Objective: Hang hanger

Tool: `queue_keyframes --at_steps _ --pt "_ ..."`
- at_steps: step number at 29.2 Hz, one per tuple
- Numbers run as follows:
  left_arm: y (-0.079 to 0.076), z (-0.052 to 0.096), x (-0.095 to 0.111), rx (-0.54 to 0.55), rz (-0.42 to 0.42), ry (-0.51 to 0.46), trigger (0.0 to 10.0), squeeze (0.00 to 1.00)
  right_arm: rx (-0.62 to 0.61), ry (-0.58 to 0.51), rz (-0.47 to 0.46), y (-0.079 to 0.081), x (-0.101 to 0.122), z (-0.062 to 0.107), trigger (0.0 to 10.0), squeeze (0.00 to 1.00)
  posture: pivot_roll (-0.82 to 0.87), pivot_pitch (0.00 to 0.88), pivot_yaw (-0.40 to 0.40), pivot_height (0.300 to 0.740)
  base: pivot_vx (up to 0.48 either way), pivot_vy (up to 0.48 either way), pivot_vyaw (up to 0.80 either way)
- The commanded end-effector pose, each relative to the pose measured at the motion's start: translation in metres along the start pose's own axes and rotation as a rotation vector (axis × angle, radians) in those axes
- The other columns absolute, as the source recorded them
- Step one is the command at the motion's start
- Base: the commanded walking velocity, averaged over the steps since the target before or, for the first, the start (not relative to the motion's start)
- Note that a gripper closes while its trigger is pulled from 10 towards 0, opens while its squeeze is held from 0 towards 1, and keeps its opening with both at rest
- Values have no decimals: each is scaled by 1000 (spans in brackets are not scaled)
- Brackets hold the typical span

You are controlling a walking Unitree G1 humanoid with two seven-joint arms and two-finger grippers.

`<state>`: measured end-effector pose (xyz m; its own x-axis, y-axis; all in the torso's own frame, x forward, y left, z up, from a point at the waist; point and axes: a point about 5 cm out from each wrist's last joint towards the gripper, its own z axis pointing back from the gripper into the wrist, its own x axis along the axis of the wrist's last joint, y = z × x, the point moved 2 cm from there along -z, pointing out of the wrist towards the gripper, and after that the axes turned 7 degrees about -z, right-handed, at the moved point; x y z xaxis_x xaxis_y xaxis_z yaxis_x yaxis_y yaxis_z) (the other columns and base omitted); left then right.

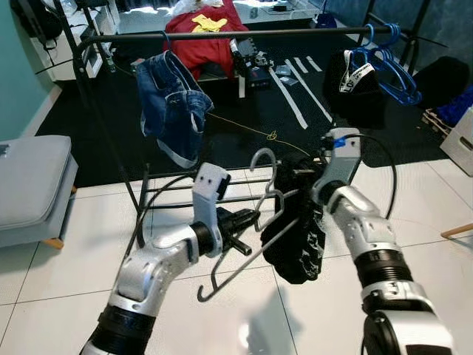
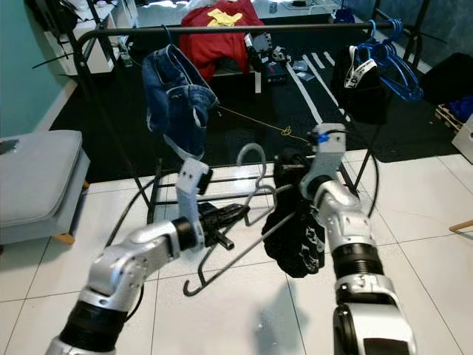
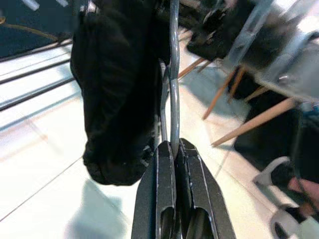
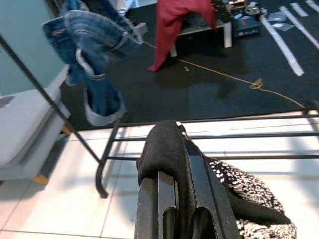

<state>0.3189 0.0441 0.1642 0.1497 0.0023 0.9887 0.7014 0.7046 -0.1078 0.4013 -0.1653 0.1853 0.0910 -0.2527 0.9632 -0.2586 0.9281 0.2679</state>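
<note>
Gripping hanger (image 1: 255,222): left gripper (image 1: 247,220); rail (image 1: 236,34) above.

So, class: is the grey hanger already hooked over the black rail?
No, the grey hanger hangs well below the black rail, pinched in the left gripper.

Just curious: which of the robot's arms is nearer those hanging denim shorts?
Left. The left tool clamps the grey hanger just below the denim shorts; the right tool, holding black cloth, is farther off to the side.
</note>
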Motion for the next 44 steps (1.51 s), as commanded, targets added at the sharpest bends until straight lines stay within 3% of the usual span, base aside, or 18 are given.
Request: queue_keyframes --at_steps 1,2,5,6,9,12,18,24,28,31,35,38,44 --pt "2 -4 -2 42 -25 10 0 0 33 -16 -8 11 3 -1 10000 0 13 117 38 740 0 0 0" --pt "10 -6 0 118 -59 -6 0 0 51 -21 -13 18 3 -2 10000 0 11 113 40 740 0 0 0" --pt "13 -7 0 146 -63 -16 0 0 59 -23 -16 20 3 -2 10000 0 11 113 40 740 0 0 0" --pt "25 -6 8 253 -74 -70 0 0 78 -27 -24 29 3 -1 10000 0 7 108 43 740 0 0 0" --pt "30 -5 11 303 -82 -93 0 0 83 -30 -27 32 2 -1 10000 0 7 103 44 740 0 0 0" --pt "51 6 22 501 -113 -175 0 0 93 -36 -36 41 -2 3 10000 0 8 91 51 740 0 0 0" --pt "53 8 24 524 -106 -195 0 0 92 -38 -42 43 -3 4 10000 0 9 90 51 740 0 0 0" --pt "39 -1 16 434 -62 -202 0 0 130 -75 -68 59 3 3 10000 0 12 86 59 740 0 0 0" --pt "22 -11 2 345 -68 -163 0 0 161 -152 -85 70 26 1 10000 0 11 88 61 740 0 0 0" --pt "12 -18 -9 311 -119 -141 0 0 275 -251 -82 90 53 5 10000 0 9 87 61 740 0 0 0" --pt "19 -18 -11 341 -130 -144 0 0 443 -295 -66 113 64 14 10000 0 8 87 61 740 0 0 0" --pt "19 -18 -11 341 -130 -144 0 0 443 -295 -66 113 64 14 10000 0 8 87 61 740 0 0 0" --pt "28 -15 -10 379 -114 -173 0 0 584 -377 -210 134 77 28 10000 0 12 86 61 740 0 0 0"
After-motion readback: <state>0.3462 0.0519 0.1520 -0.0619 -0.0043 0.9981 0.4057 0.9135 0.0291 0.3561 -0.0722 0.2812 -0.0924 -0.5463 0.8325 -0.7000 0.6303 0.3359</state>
